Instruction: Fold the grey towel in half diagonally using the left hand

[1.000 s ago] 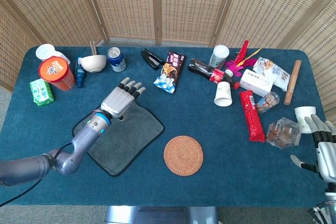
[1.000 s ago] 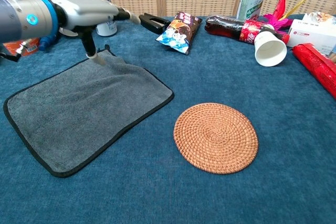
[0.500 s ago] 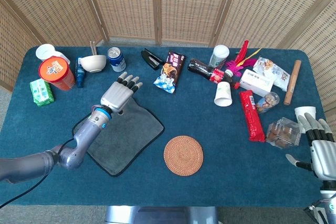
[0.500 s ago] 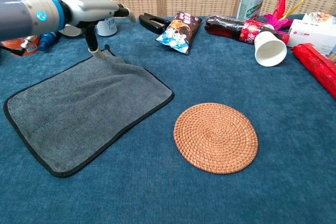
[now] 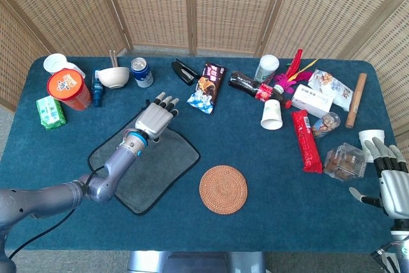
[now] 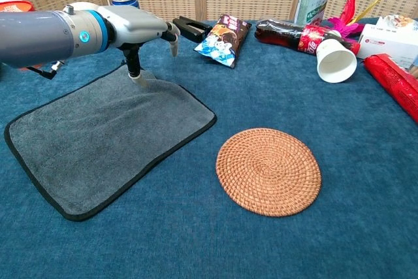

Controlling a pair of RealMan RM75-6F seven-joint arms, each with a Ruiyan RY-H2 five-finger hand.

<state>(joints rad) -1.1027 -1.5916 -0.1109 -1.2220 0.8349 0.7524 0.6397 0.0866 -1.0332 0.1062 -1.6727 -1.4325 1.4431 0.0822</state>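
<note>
The grey towel (image 5: 160,169) (image 6: 104,129) with a black hem lies flat on the blue table, left of centre. My left hand (image 5: 155,119) (image 6: 138,29) hovers over the towel's far corner. Its thumb points down and touches the cloth near that corner, while its fingertips (image 6: 174,45) bend downward past the far edge. Nothing is held in it. My right hand (image 5: 391,180) hangs with fingers spread at the table's right front edge, seen only in the head view.
A round woven coaster (image 5: 223,188) (image 6: 268,171) lies right of the towel. Behind it are a snack bag (image 5: 207,87) (image 6: 223,31), black stapler (image 6: 189,29), drink can (image 5: 141,72), bowl (image 5: 113,77) and red tub (image 5: 68,89). Cups, bottle and packets crowd the right side.
My left hand has shifted right along the towel's far edge, and its fingertips now bend downward. The towel lies as before. The right hand has barely moved.
</note>
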